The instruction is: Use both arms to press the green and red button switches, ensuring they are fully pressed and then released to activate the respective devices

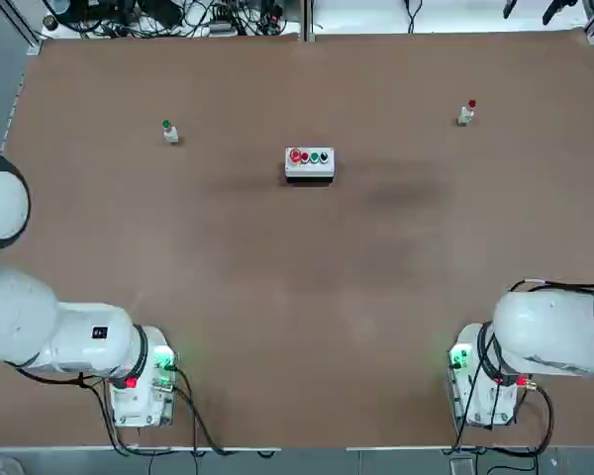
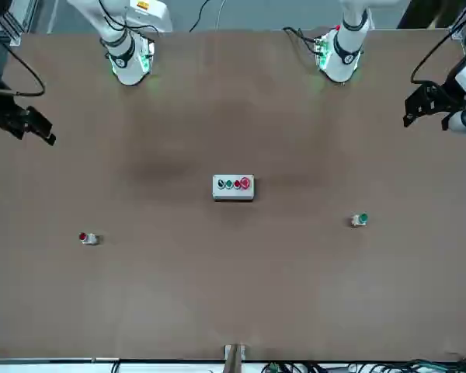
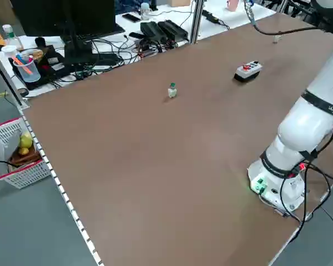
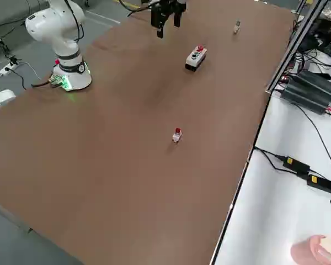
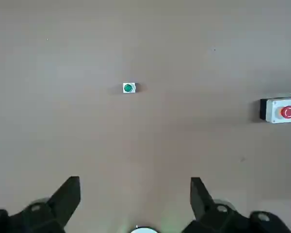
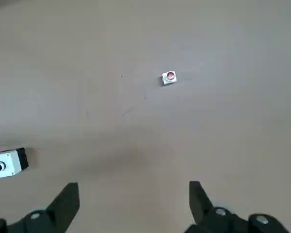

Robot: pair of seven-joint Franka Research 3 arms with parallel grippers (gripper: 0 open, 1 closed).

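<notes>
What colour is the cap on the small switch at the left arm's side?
Green; the cap shows best in the left wrist view.

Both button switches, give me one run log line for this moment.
green switch: untouched | red switch: untouched | left gripper, right gripper: open, raised

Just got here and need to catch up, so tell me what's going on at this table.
Nothing is being handled. The left gripper and the right gripper are raised over the table, fingers apart and empty. The green switch stands toward the left and the red switch toward the right, neither being pressed.
</notes>
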